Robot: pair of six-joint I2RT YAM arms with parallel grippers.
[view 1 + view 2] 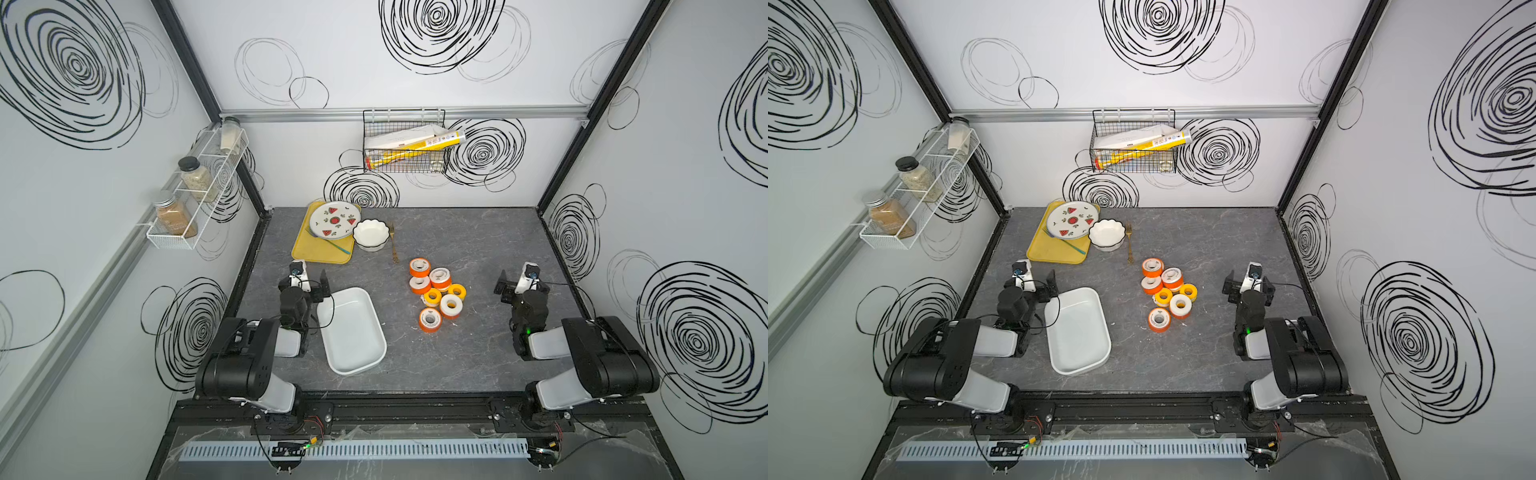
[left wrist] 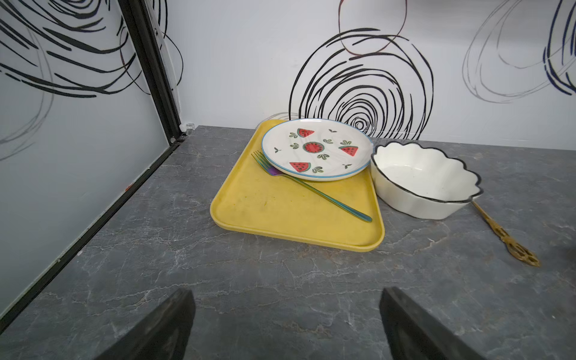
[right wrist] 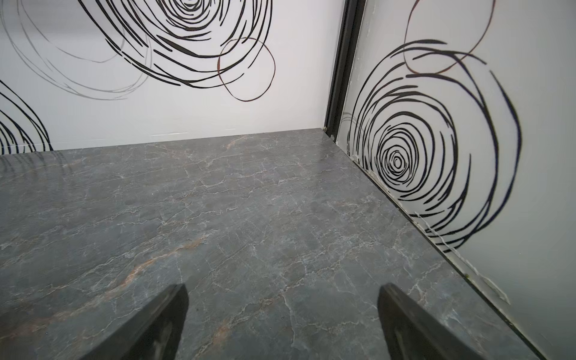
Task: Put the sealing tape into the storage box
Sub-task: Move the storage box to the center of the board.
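Overhead, the sealing tape (seven spools by count, with orange or yellow flanges) lies in a tight cluster near the middle of the counter. The spools touch or sit just beside one another, most with the centre hole facing up. The storage box stands empty to the cluster's left and apart from it, its long axis running from far left toward near right.

The right tool is released: its jaws stand wide apart over bare counter and grasp nothing. The left tool is likewise spread and empty. It faces the yellow tray, the plate and the fluted bowl, none of them part of the task. Neither wrist view shows a spool.

Governing relation: the cluster lies between the box and the right arm, to the left of the right tool and roughly level with it in depth. The left tool sits at the box's far-left corner, with the box's far end between it and the tape.

Judgement — no spool is yet in the box, and the right arm is the nearer one for a first pick. The crowding may leave the jaws little room around an inner spool.
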